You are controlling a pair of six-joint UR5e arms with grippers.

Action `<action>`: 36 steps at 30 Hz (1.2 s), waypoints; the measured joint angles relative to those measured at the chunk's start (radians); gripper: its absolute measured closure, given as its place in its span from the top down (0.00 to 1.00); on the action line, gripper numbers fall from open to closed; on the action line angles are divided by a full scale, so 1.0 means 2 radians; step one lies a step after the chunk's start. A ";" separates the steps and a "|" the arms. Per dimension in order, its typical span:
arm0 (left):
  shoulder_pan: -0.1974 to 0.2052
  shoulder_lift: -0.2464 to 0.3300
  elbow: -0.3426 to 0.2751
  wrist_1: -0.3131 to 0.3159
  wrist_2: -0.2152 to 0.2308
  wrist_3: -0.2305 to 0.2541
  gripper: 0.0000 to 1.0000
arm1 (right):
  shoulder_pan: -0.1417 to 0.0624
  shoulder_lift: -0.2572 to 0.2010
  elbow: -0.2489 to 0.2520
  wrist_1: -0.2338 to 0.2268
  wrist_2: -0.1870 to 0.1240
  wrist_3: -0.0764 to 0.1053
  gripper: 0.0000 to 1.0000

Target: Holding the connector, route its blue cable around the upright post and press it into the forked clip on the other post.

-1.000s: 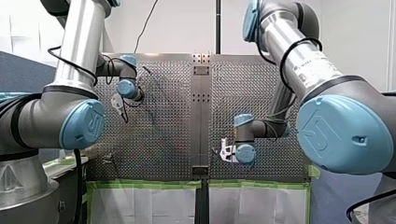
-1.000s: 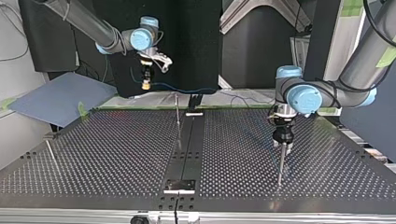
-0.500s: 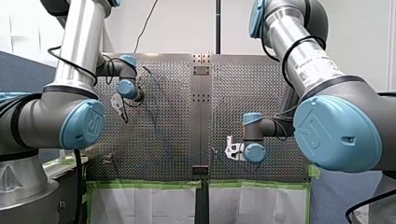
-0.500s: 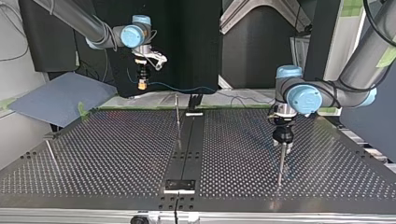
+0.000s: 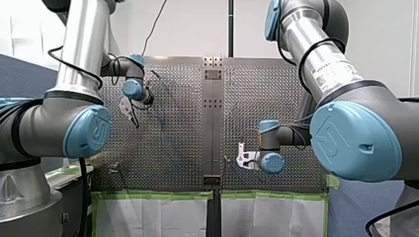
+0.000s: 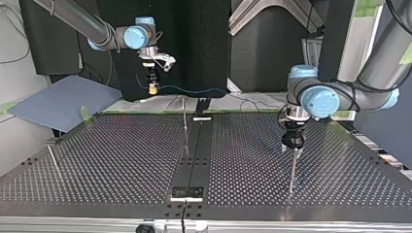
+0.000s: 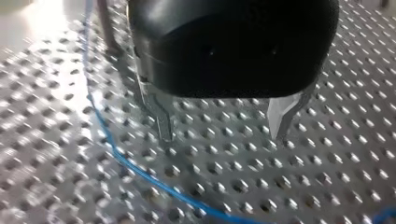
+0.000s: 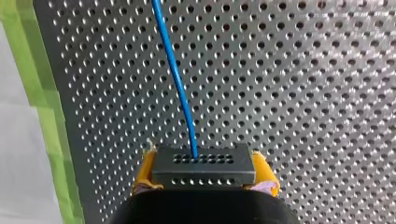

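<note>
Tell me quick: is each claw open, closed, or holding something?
Left gripper: open, holding nothing.
Right gripper: closed on the connector of the blue cable.

The connector [image 8: 204, 170] is a black block with two rows of holes, clamped between the yellow pads [image 8: 264, 170] of the right gripper [image 8: 204, 163] and raised at the top view's far left. The blue cable [image 8: 180, 84] leaves its face and runs right. A thin upright post [image 6: 185, 127] stands at centre, and a second post [image 6: 292, 170] near right.

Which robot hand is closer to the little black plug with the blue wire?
Right. My right gripper is shut on the connector; my left gripper hangs open far across the table, by a thin post.
</note>
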 joint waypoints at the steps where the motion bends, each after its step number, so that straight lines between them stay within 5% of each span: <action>1: 0.000 0.002 0.000 -0.001 0.000 -0.004 1.00 | 0.000 0.000 0.000 0.000 -0.002 0.000 0.00; 8: 0.014 0.028 -0.022 -0.001 -0.001 -0.023 1.00 | 0.000 0.000 0.000 -0.003 -0.006 0.001 0.00; 24: 0.040 0.097 -0.085 -0.053 -0.050 0.030 1.00 | -0.002 0.000 0.000 -0.005 -0.006 0.009 0.00; 36: 0.039 0.151 -0.044 -0.107 -0.052 0.083 1.00 | -0.004 0.000 -0.001 -0.007 -0.009 0.017 0.00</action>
